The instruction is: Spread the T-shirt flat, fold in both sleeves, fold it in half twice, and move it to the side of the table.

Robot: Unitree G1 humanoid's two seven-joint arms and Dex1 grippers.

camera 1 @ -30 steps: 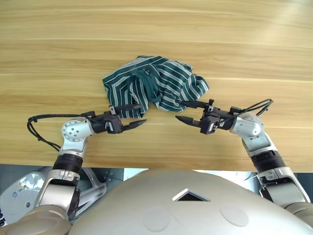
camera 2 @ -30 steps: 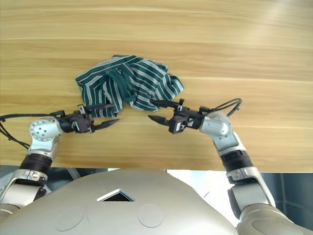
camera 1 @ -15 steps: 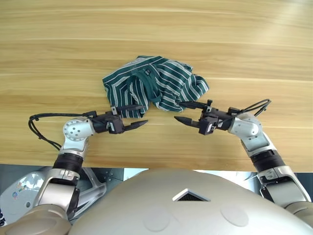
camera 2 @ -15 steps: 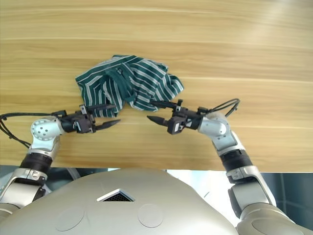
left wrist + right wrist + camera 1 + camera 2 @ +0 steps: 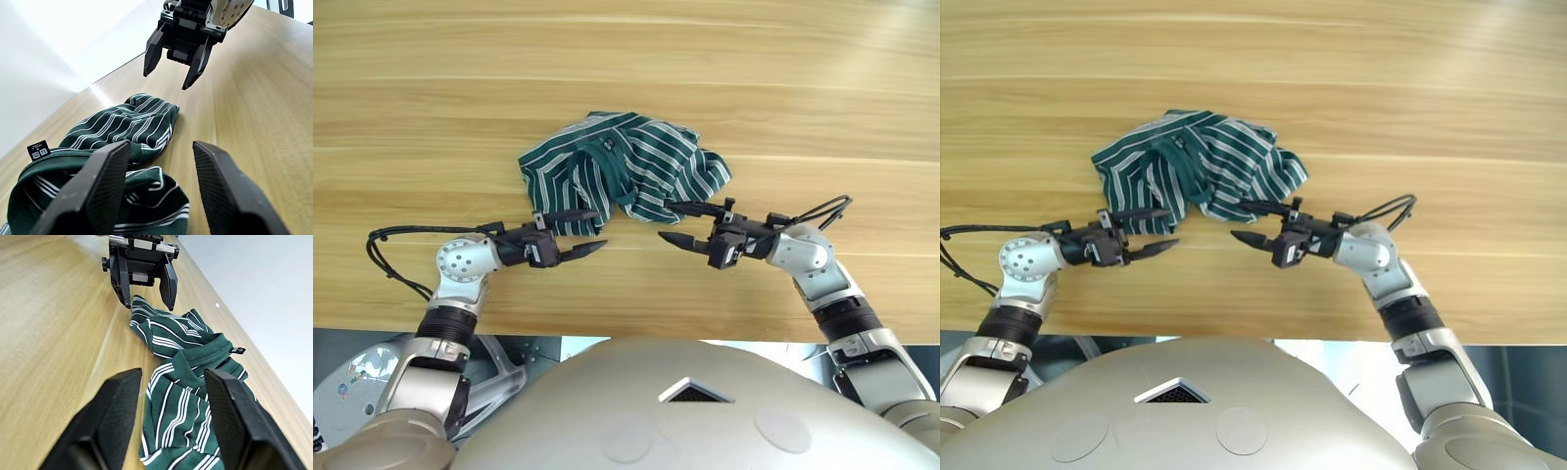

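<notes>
The left tool [image 5: 601,228] hovers low over the desk [image 5: 803,88] with its 2 fingers [image 5: 105,191] spread apart and holding nothing. Its tips point inward, just beside the near left edge of the T-shirt [image 5: 622,166]. The right tool [image 5: 664,221] mirrors it from the other side, fingers also spread and empty, tips just beside the near right edge of the cloth. The 2 tools face each other across a short gap, each appearing head-on in the other's wrist view. That posture reads as a setup for a 2-sided pick: both sit low and wide so that each can pinch a hem or fold on its own side and pull outward. The T-shirt, dark green with white stripes, lies crumpled in a heap near the middle of the desk, just beyond the tools, its collar [image 5: 215,345] turned up with a small black label [image 5: 38,150] at the neck. Judging from that heap, spreading flat is not yet done, and the sleeves and both folds remain. Loose layers may lift together, so grasping a single edge looks wise.
</notes>
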